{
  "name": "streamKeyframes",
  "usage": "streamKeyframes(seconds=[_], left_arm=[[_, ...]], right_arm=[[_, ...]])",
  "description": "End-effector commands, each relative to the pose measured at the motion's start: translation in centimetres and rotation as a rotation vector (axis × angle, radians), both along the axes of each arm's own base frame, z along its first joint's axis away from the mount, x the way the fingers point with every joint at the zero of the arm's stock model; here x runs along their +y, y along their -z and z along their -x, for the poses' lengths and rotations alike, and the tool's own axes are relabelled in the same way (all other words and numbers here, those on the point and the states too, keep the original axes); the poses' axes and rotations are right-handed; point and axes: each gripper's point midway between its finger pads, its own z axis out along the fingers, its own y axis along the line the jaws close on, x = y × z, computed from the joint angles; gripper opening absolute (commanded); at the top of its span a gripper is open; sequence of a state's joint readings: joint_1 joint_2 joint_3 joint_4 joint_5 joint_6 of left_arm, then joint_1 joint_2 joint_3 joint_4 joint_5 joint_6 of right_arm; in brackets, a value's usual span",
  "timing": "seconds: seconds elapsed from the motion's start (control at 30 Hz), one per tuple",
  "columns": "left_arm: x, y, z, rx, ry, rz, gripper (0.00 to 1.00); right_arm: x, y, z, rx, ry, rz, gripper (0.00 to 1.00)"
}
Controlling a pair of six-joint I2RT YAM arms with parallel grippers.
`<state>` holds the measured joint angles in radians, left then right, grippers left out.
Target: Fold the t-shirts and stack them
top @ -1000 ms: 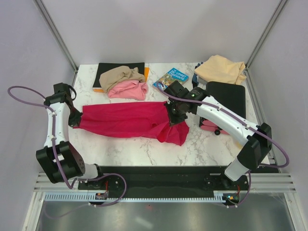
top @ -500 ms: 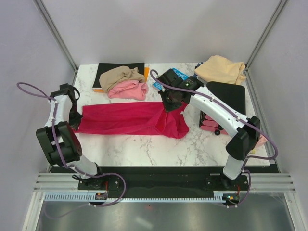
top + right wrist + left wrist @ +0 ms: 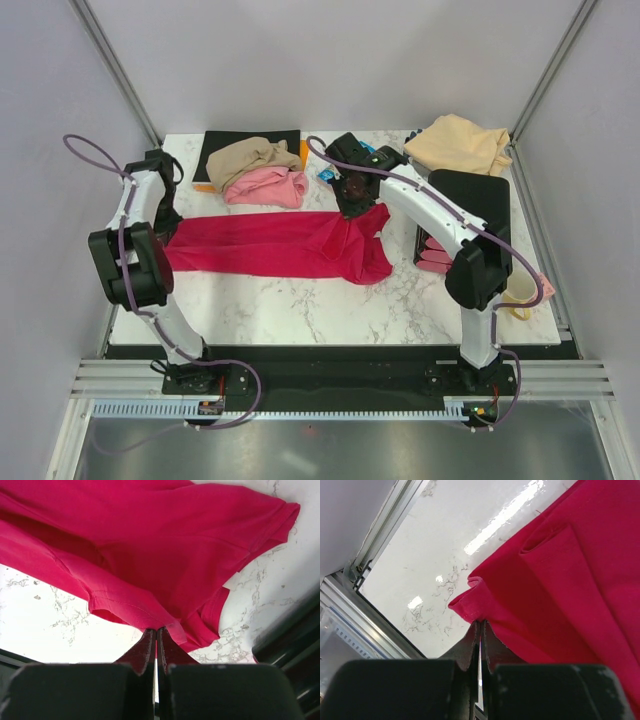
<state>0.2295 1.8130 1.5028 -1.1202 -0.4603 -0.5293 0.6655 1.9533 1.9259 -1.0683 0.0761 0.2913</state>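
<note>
The crimson red t-shirt (image 3: 275,245) hangs stretched between my two grippers across the middle of the marble table (image 3: 290,305). My left gripper (image 3: 168,212) is shut on its left edge, seen in the left wrist view (image 3: 480,622) pinching the red hem (image 3: 470,605). My right gripper (image 3: 355,205) is shut on its right part, seen in the right wrist view (image 3: 157,630) pinching the red cloth (image 3: 165,555). The tan-brown t-shirt (image 3: 250,157) and pink t-shirt (image 3: 267,187) lie crumpled at the back left. The peach-cream t-shirt (image 3: 458,145) lies at the back right.
A flat black mat (image 3: 225,143) lies under the tan shirt at the back left. A blue book (image 3: 372,155) lies behind the right arm. A black tray (image 3: 480,200) and a pink ribbed object (image 3: 432,255) are at the right. The metal frame edge (image 3: 375,545) is close to the left gripper.
Both grippers have carried the red shirt toward the back of the table. The left arm has swung back and the shirt's hanging right end has drawn up shorter.
</note>
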Motion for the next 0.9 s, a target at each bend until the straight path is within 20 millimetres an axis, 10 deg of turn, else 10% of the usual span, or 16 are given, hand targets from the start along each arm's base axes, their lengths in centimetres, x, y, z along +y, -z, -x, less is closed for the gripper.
streamKeyframes(seconds=[0.0, 0.87], left_arm=[[0.5, 0.1, -1.4, 0.048, 0.057, -0.064, 0.02], [0.0, 1.8, -2.7, 0.124, 0.078, -0.16, 0.02]], right_arm=[[0.7, -1.2, -2.1, -0.073, -0.007, -0.009, 0.0], [-0.6, 0.5, -5.8, -0.133, 0.057, 0.055, 0.0]])
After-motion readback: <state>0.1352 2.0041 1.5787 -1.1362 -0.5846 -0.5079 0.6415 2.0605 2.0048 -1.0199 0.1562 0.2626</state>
